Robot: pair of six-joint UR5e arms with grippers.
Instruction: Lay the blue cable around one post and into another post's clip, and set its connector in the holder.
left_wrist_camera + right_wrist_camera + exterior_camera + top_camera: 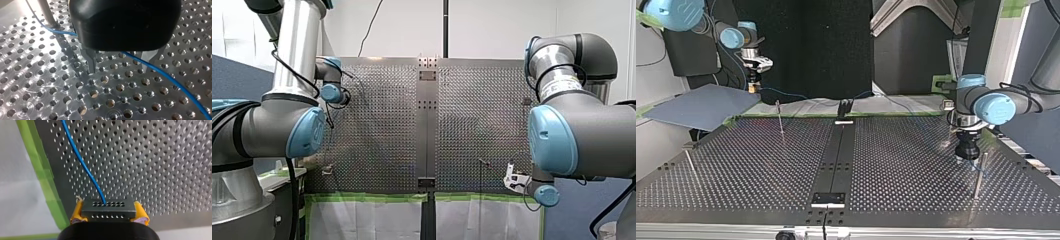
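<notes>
The cable (82, 163) is blue, the connector (108, 210) dark grey, the pads (76, 214) yellow, the tape (42, 177) green.

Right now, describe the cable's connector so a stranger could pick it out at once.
Find the green-taped edge of the perforated metal table, where my right pincer with yellow pads hovers. Clamped between those pads is a dark grey rectangular connector block. Alone here, it has two rows of small holes, with the blue cable entering one.

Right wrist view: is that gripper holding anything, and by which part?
My right gripper holds the dark connector by its two ends, between yellow pads.
</notes>
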